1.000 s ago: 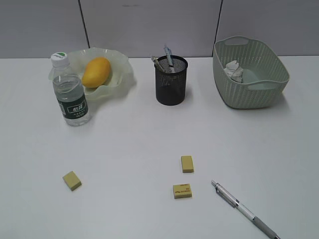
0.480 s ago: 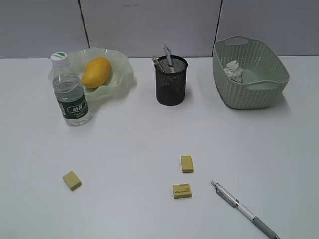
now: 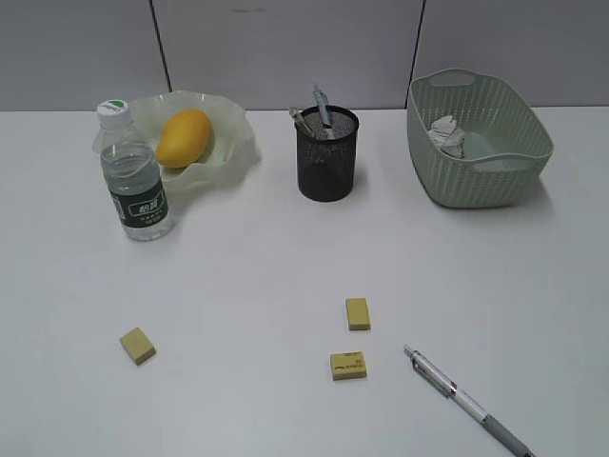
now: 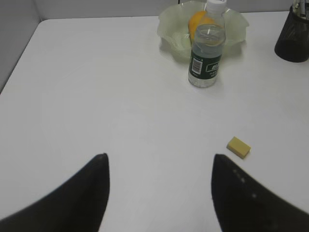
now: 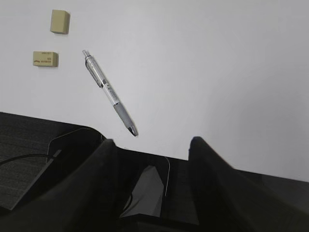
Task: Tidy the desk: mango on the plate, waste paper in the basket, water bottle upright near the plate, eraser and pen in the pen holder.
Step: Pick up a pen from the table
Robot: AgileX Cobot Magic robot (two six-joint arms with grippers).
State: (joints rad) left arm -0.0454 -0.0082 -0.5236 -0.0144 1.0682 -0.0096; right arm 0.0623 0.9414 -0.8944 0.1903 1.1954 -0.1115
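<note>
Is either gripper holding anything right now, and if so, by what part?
Nothing is held. The left gripper is open over bare desk; the right gripper is open too, with the pen lying untouched ahead of it.

Yellow-orange mango (image 3: 183, 137), pale-green plate (image 3: 226, 157), black mesh pen holder (image 3: 326, 171), sage woven-look basket (image 3: 476, 181), three yellow erasers (image 3: 357, 313).

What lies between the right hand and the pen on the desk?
Nothing: in the right wrist view the open right hand sits apart from the pen, with only bare desk between them.
</note>
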